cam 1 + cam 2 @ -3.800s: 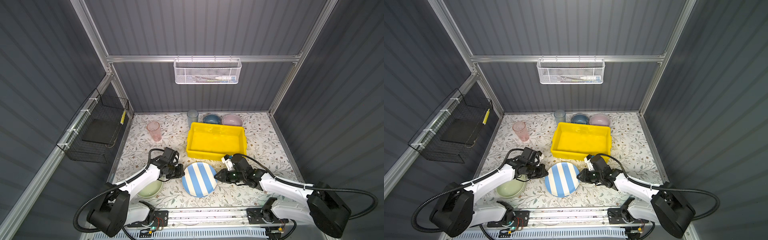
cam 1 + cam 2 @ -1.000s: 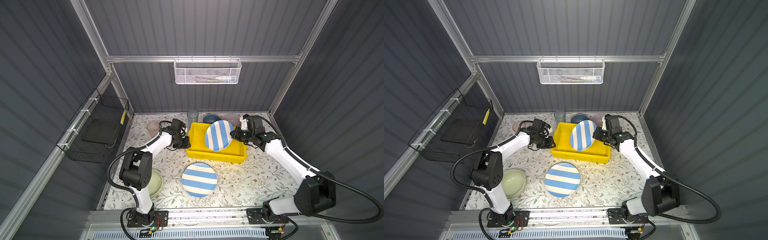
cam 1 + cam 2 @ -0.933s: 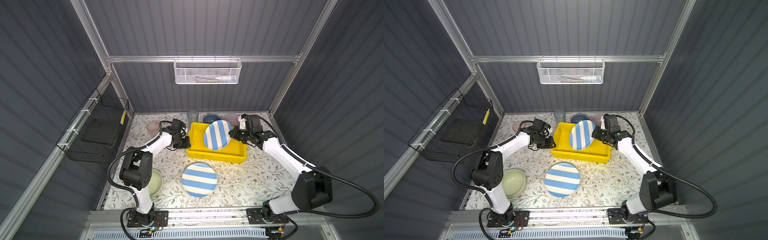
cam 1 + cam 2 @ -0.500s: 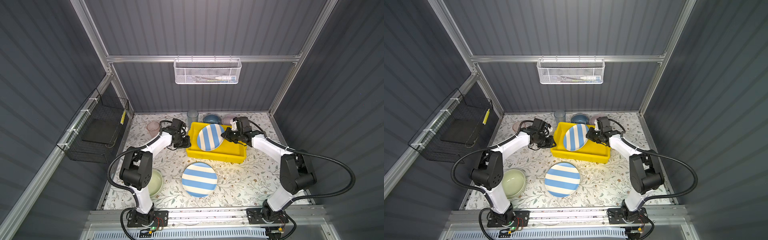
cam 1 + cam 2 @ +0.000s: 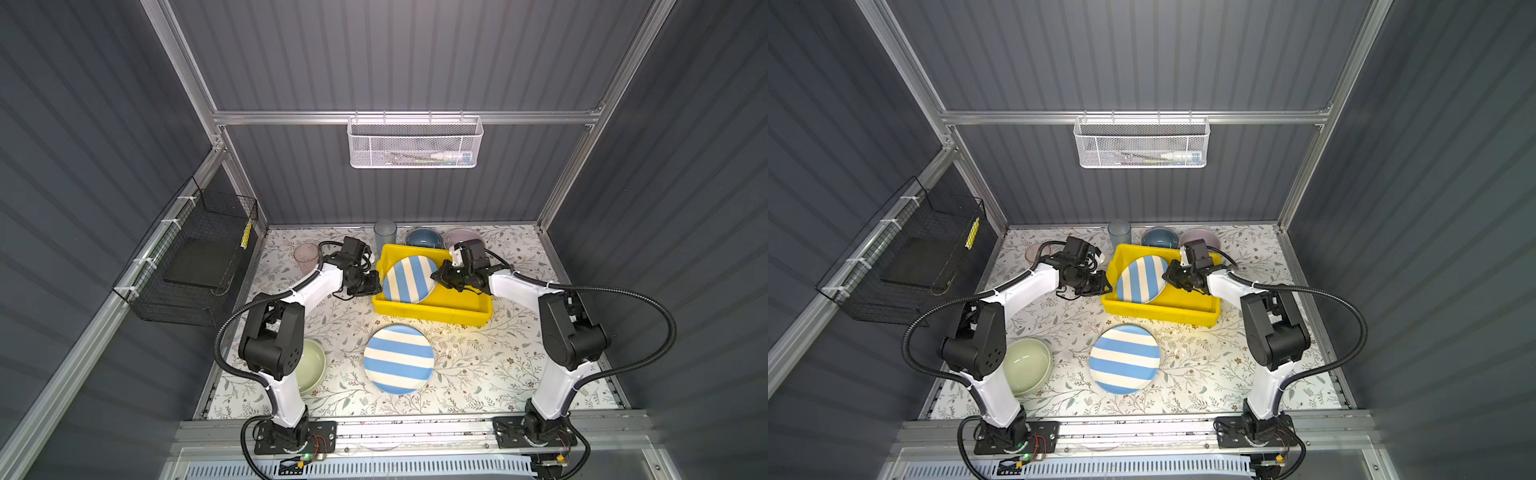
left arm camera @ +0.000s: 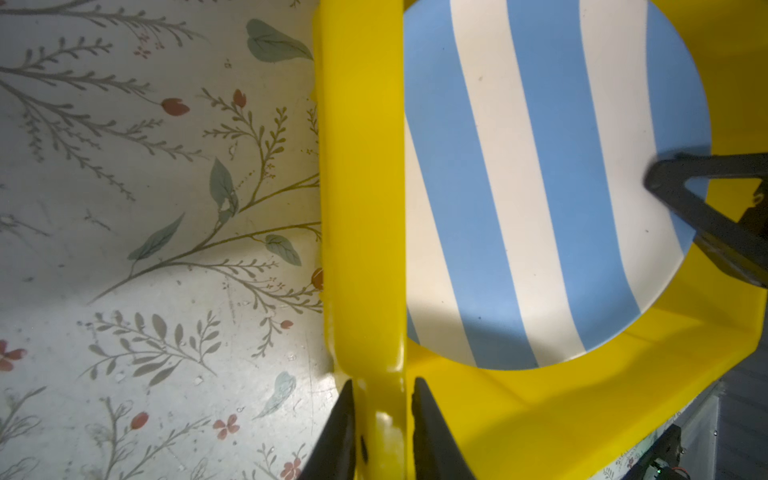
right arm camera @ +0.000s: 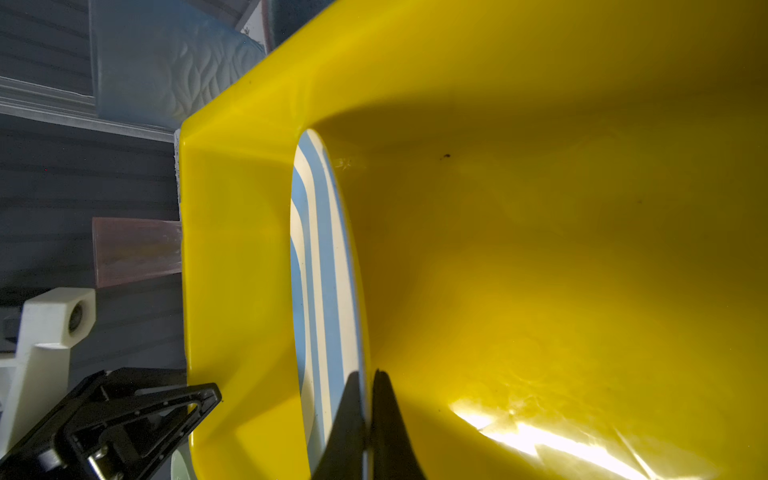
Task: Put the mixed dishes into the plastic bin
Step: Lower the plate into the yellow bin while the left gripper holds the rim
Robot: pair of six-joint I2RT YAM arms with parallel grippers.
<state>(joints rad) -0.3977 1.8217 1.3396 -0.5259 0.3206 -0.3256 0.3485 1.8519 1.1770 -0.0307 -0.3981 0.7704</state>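
The yellow plastic bin (image 5: 432, 309) (image 5: 1158, 313) sits at the back of the table. My left gripper (image 5: 376, 282) (image 6: 382, 395) is shut on its left rim (image 6: 361, 208), one finger on each side. My right gripper (image 5: 436, 276) (image 7: 368, 395) is shut on the right edge of a blue-white striped plate (image 5: 409, 278) (image 6: 540, 187) (image 7: 324, 270). That plate tilts inside the bin, its left edge low. A second striped plate (image 5: 399, 359) lies flat in front of the bin. A green bowl (image 5: 311, 365) stands at front left.
Behind the bin stand a blue tumbler (image 5: 385, 233), a blue bowl (image 5: 423, 238) and a lilac bowl (image 5: 459, 237); a pink tumbler (image 5: 305, 254) is at back left. A black wire basket (image 5: 195, 266) hangs on the left wall, a white mesh basket (image 5: 413, 143) on the back wall.
My right gripper has come up and back with the striped plate, from in front of the bin into the bin. The left gripper has moved up and back onto the rim.
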